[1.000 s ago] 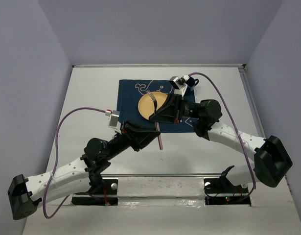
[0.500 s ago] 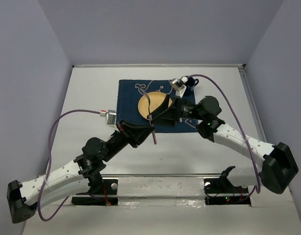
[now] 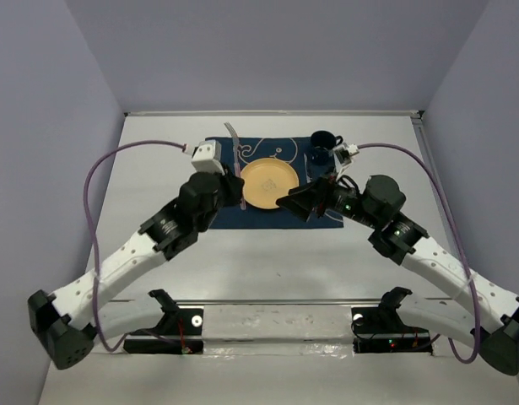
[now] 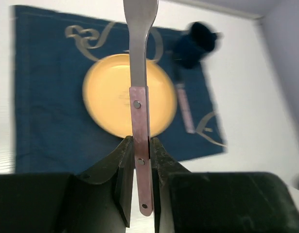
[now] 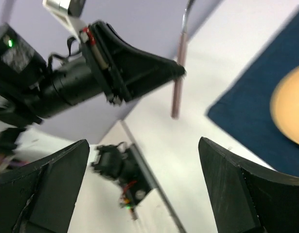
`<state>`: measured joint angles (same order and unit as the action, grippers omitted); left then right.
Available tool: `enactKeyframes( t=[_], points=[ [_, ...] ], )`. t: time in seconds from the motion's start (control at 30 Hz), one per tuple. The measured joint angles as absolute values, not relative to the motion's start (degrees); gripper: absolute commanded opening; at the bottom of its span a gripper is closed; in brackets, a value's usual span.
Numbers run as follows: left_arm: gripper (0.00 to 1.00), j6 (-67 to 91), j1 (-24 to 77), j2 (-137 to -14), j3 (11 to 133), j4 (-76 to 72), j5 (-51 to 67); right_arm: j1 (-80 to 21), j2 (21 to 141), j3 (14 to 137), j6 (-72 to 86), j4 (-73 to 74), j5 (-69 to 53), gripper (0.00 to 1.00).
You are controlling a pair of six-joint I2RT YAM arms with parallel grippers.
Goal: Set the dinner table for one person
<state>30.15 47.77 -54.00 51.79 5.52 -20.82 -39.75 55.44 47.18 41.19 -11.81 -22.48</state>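
The table [image 3: 284,253] carries a blue placemat [image 3: 251,218] toward its 12 o'clock edge, with a yellow plate [image 3: 269,184] centred on it. The left hand [image 4: 139,150], nearest, clamps a utensil [image 4: 139,92] by its handle at the plate's 10 o'clock, long axis 6-to-12. The right hand [image 3: 294,201] stands wide open and empty at 4 o'clock.

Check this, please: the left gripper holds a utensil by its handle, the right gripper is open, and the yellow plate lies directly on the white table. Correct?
One error: the yellow plate lies on the blue placemat, not directly on the white table, as the left wrist view shows. The left gripper holds a utensil by its handle; the right gripper is open.
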Motion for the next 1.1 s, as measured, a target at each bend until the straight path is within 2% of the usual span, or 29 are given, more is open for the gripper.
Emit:
enactKeyframes(
  t=[0.1, 0.27, 0.6, 0.77, 1.1],
  points=[
    [0.0, 26.4, 40.1, -64.4, 57.7, 11.1, -21.6, -39.7, 50.7, 44.6, 37.8, -5.3, -16.0, 1.0],
    [0.0, 21.4, 32.1, -76.7, 61.0, 15.2, -22.9, -39.7, 44.5, 40.7, 34.7, 3.4, -7.7, 1.0],
    [0.0, 12.1, 29.1, -101.5, 72.0, 15.2, -21.6, -39.7, 38.6, 36.8, 33.3, 9.2, -1.9, 1.0],
    [0.0, 10.2, 28.7, -108.0, 76.1, 15.0, -21.1, -39.7, 38.6, 36.1, 33.2, 10.1, -1.5, 1.0],
    [0.0, 9.7, 27.6, -112.0, 76.7, 15.2, -20.8, -39.7, 38.7, 35.6, 33.2, 10.8, -1.3, 1.0]
  ],
)
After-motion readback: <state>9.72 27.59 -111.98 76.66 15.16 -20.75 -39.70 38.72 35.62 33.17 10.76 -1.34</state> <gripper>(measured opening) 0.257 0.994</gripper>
